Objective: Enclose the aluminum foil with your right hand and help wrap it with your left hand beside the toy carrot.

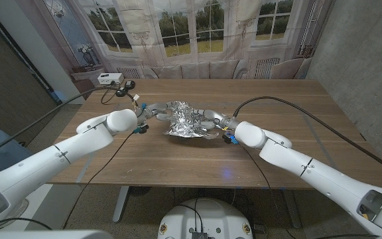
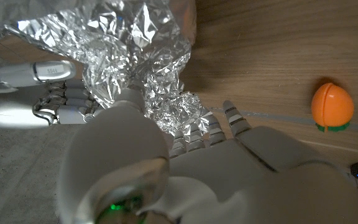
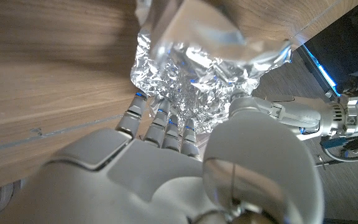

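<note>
**Both robot hands on the foil: close it evenly**

Your right robot hand (image 1: pixel 212 122) is cupped around the crumpled aluminum foil (image 1: pixel 186 121) at the middle of the table (image 1: pixel 297 113), fingers (image 3: pixel 160 121) pressed into its side. Your left robot hand (image 1: pixel 150 114) rests open against the opposite side, fingertips (image 2: pixel 194 127) at the folds. The toy carrot (image 2: pixel 332 106) lies on the table near the left robot hand, apart from the foil. Keep the right grasp steady as the anchor and let the left fold loose edges inward in small squeezes. I judge the flared sheet at the base still needs tucking; don't drag the bundle toward the carrot
</note>
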Action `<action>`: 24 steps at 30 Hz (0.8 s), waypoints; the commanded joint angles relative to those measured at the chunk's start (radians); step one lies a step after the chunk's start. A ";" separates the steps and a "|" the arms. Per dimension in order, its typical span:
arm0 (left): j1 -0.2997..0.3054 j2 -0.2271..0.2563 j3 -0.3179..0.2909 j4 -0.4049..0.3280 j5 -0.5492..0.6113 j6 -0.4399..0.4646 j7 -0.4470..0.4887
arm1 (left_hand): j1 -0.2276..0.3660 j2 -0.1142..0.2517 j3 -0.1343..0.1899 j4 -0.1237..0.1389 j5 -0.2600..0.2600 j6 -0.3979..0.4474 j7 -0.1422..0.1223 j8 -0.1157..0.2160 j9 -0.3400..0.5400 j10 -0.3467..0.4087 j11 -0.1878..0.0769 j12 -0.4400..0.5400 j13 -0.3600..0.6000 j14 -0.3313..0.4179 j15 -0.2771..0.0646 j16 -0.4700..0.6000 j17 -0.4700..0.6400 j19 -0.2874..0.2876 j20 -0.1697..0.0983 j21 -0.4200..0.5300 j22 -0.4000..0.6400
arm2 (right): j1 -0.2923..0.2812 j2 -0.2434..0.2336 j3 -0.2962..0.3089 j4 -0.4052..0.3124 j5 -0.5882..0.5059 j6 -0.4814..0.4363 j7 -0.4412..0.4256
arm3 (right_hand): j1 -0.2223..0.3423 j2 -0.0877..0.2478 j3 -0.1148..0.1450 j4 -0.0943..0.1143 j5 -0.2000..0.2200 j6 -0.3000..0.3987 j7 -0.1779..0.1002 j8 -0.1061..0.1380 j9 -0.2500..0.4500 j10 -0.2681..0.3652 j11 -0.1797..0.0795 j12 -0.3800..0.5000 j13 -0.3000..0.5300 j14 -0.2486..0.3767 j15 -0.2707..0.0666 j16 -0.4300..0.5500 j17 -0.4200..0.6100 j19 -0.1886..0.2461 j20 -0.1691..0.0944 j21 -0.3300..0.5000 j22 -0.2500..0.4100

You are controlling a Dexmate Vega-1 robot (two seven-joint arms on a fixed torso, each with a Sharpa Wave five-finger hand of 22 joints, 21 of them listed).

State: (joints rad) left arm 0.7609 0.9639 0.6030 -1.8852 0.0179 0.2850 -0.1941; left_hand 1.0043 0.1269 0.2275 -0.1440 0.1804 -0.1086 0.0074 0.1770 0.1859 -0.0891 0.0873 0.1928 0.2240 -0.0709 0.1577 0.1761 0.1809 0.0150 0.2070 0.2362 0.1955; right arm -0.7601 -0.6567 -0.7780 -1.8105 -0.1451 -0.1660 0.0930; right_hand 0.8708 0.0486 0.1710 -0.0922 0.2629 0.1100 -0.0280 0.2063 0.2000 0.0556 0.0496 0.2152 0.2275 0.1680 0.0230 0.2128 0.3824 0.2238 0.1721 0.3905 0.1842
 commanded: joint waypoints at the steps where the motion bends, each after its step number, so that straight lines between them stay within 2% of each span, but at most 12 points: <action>1: -0.111 0.039 0.102 -0.092 0.160 0.165 -0.188 | 0.033 0.006 0.019 -0.010 0.004 -0.069 0.021 -0.002 0.001 -0.070 0.027 -0.003 0.001 -0.070 0.023 -0.006 0.001 -0.031 0.004 -0.014 0.001 | 0.005 -0.082 -0.038 -0.159 -0.212 -0.126 0.005 | 0.007 -0.017 0.009 -0.026 -0.024 -0.048 -0.018 -0.017 0.001 -0.035 -0.014 -0.014 0.002 -0.048 0.000 -0.011 -0.003 -0.020 0.000 -0.017 0.001; 4: -0.152 0.048 0.153 -0.142 0.266 0.253 -0.255 | 0.050 0.011 0.030 -0.015 0.007 -0.100 0.018 0.001 0.000 -0.100 0.024 -0.001 0.000 -0.116 0.007 -0.007 0.000 -0.051 -0.006 -0.022 -0.001 | 0.001 -0.095 -0.056 -0.207 -0.309 -0.170 -0.004 | 0.001 -0.022 0.005 -0.025 -0.027 -0.050 -0.018 -0.017 0.001 -0.034 -0.016 -0.013 0.002 -0.051 -0.002 -0.011 -0.003 -0.021 -0.001 -0.018 0.001; 6: -0.187 0.047 0.195 -0.165 0.340 0.311 -0.319 | 0.062 0.018 0.040 -0.015 0.007 -0.137 0.028 0.000 0.000 -0.145 0.039 -0.003 -0.001 -0.158 0.025 -0.006 -0.001 -0.087 -0.001 -0.034 -0.001 | -0.004 -0.097 -0.062 -0.228 -0.354 -0.188 -0.008 | -0.004 -0.027 0.003 -0.025 -0.028 -0.050 -0.020 -0.016 0.001 -0.031 -0.018 -0.012 0.002 -0.049 -0.004 -0.010 -0.004 -0.019 -0.002 -0.018 0.001; 10: -0.235 0.037 0.276 -0.207 0.519 0.427 -0.416 | 0.067 0.028 0.050 -0.009 0.006 -0.166 0.045 0.001 0.000 -0.180 0.061 -0.002 -0.002 -0.198 0.042 -0.006 -0.001 -0.137 0.006 -0.045 0.000 | -0.003 -0.093 -0.070 -0.250 -0.417 -0.211 0.009 | -0.011 -0.035 -0.001 -0.024 -0.030 -0.053 -0.022 -0.016 0.001 -0.034 -0.021 -0.012 0.002 -0.058 -0.004 -0.011 -0.005 -0.020 -0.004 -0.021 0.001; 16: -0.219 0.034 0.298 -0.249 0.679 0.514 -0.439 | 0.056 0.028 0.048 -0.001 0.002 -0.170 0.042 0.005 0.000 -0.186 0.057 0.004 -0.002 -0.210 0.041 -0.002 -0.001 -0.157 0.007 -0.046 0.000 | -0.015 -0.082 -0.051 -0.252 -0.434 -0.215 0.013 | -0.018 -0.038 -0.003 -0.024 -0.030 -0.045 -0.024 -0.011 0.000 -0.027 -0.021 -0.009 0.002 -0.056 -0.004 -0.008 -0.006 -0.020 -0.006 -0.023 0.001; 18: -0.195 0.038 0.286 -0.269 0.721 0.535 -0.414 | 0.050 0.026 0.046 0.003 0.001 -0.167 0.039 0.007 0.000 -0.184 0.051 0.007 -0.002 -0.211 0.036 0.000 -0.001 -0.160 0.007 -0.045 0.000 | -0.021 -0.079 -0.043 -0.248 -0.434 -0.207 0.004 | -0.016 -0.032 0.001 -0.025 -0.030 -0.034 -0.024 -0.007 0.001 -0.019 -0.023 -0.005 0.002 -0.053 -0.005 -0.006 -0.006 -0.018 -0.007 -0.023 0.001; 20: -0.144 0.041 0.242 -0.288 0.717 0.546 -0.341 | 0.033 0.024 0.040 0.013 -0.003 -0.157 0.037 0.012 0.000 -0.174 0.042 0.014 -0.003 -0.205 0.026 0.004 -0.001 -0.161 0.007 -0.042 0.001 | -0.039 -0.069 -0.024 -0.239 -0.416 -0.188 -0.032 | 0.011 0.005 0.034 -0.037 -0.038 0.000 -0.018 0.006 0.000 0.011 -0.027 0.005 0.002 -0.026 -0.020 0.008 -0.009 0.008 -0.017 -0.019 0.001; 21: -0.114 0.043 0.212 -0.295 0.701 0.541 -0.296 | 0.025 0.024 0.038 0.018 -0.004 -0.156 0.036 0.012 0.000 -0.172 0.041 0.016 -0.003 -0.205 0.022 0.005 -0.001 -0.162 0.008 -0.041 0.001 | -0.048 -0.065 -0.011 -0.231 -0.395 -0.169 -0.051 | 0.014 0.011 0.040 -0.040 -0.041 0.014 -0.017 0.011 0.000 0.023 -0.029 0.009 0.002 -0.022 -0.020 0.011 -0.010 0.012 -0.017 -0.020 0.001; 22: -0.040 0.042 0.127 -0.305 0.620 0.515 -0.184 | -0.030 0.026 0.019 0.050 -0.008 -0.155 0.039 0.013 0.000 -0.170 0.039 0.021 -0.003 -0.201 0.022 0.010 0.002 -0.166 0.009 -0.037 0.002 | -0.065 -0.055 0.010 -0.216 -0.355 -0.132 -0.086 | 0.004 0.023 0.044 -0.033 -0.046 0.031 -0.019 0.016 0.001 0.044 -0.023 0.016 0.001 -0.004 -0.023 0.019 -0.010 0.026 -0.018 -0.016 0.001; 23: -0.032 0.042 0.117 -0.304 0.608 0.503 -0.170 | -0.044 0.028 0.015 0.059 -0.007 -0.152 0.041 0.014 0.000 -0.165 0.038 0.024 -0.003 -0.198 0.020 0.012 0.002 -0.166 0.008 -0.035 0.002 | -0.066 -0.055 0.012 -0.214 -0.353 -0.127 -0.089 | -0.039 0.032 0.036 -0.010 -0.052 0.061 -0.011 0.023 0.002 0.062 -0.018 0.020 0.001 0.013 -0.019 0.027 -0.010 0.041 -0.029 -0.015 0.002; 24: 0.004 0.043 0.075 -0.305 0.566 0.480 -0.117 | -0.050 0.028 0.013 0.062 -0.007 -0.153 0.038 0.014 0.000 -0.164 0.037 0.025 -0.003 -0.197 0.019 0.012 0.002 -0.167 0.008 -0.035 0.002 | -0.067 -0.053 0.022 -0.206 -0.324 -0.104 -0.089 | -0.062 0.037 0.031 0.001 -0.053 0.079 -0.008 0.028 0.002 0.073 -0.016 0.022 0.001 0.027 -0.023 0.033 -0.010 0.050 -0.036 -0.014 0.002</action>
State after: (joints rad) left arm 0.5840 1.0003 0.8418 -2.1129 0.5311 0.6969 -0.5585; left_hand 0.9859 0.1535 0.2489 -0.1033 0.1763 -0.1734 0.0485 0.1851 0.1860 -0.1706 0.1303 0.2100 0.2182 -0.1738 0.1830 0.1821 0.1794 -0.1472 0.2124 0.1936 0.1956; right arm -0.7705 -0.7360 -0.8277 -2.0320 -0.5250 -0.3491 0.0888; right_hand 0.8561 0.0691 0.2071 -0.1178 0.2163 0.1455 -0.0430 0.2208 0.2002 0.0945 0.0263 0.2283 0.2277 0.1613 0.0029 0.2301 0.3708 0.2473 0.1490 0.3696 0.1841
